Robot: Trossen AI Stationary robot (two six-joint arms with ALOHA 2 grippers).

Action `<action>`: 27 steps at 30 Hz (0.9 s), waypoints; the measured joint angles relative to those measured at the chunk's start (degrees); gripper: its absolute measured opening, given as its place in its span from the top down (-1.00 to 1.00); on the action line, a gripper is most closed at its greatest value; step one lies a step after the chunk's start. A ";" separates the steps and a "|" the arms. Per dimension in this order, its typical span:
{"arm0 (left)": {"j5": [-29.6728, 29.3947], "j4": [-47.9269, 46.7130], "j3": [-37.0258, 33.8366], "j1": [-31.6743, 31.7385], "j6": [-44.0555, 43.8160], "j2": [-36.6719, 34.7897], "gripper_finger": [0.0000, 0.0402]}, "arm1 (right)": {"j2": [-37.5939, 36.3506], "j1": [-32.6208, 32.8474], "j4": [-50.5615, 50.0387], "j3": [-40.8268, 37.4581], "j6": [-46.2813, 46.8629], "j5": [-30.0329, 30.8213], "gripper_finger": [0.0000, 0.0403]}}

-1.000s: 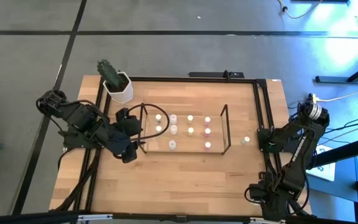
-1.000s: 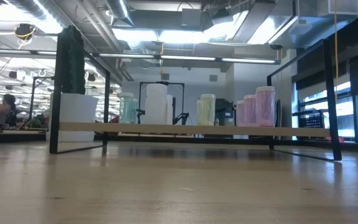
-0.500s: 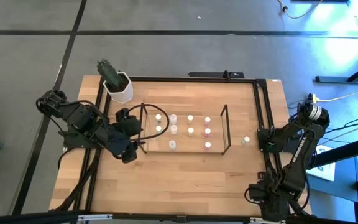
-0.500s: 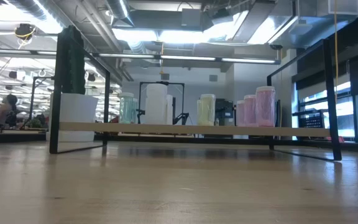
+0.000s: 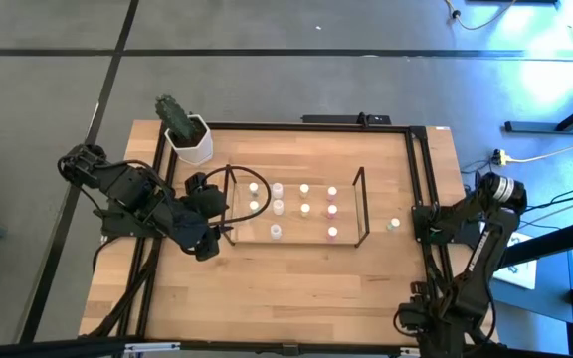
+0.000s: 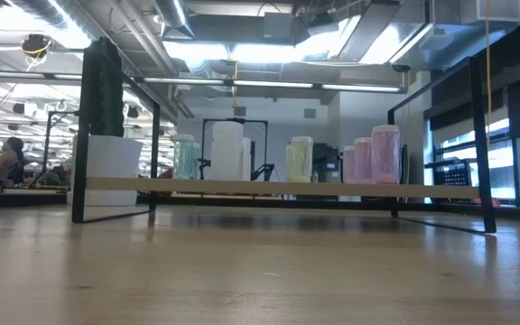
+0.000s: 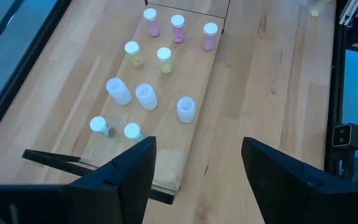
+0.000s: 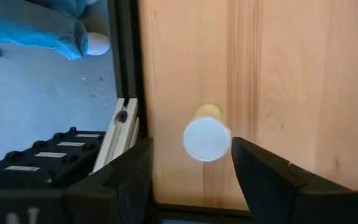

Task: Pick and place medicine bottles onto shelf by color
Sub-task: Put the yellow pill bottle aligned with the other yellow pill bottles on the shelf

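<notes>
The wooden shelf point(image 5: 361, 204) stands mid-table, and several medicine bottles point(image 5: 304, 209) stand upright on it. In the left wrist view they sit in groups: pink point(image 7: 178, 28), yellowish point(image 7: 163, 59), white point(image 7: 146, 96), greenish point(image 7: 131, 130). One yellowish bottle with a white cap point(image 8: 206, 138) point(image 5: 394, 226) stands alone on the wood to the right of the shelf. My right gripper point(image 8: 191, 186) hovers open above another yellowish bottle near the front right corner. My left gripper point(image 7: 194, 174) is open and raised at the shelf's left end point(image 5: 219, 214).
A white pot with a cactus point(image 5: 189, 139) stands at the far left corner. A dark frame point(image 5: 412, 179) runs round the table top, close to the lone bottle. Bare wood lies in front of the shelf point(image 5: 296, 288).
My right arm has shifted slightly and its gripper has sunk a little toward the bottle near the front right corner, still open. The bottles and the shelf have stayed put.
</notes>
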 joint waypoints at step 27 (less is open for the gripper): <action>0.00 1.18 0.00 0.04 -0.13 0.00 -0.15 | 6.67 -0.07 0.40 0.00 0.43 0.01 0.03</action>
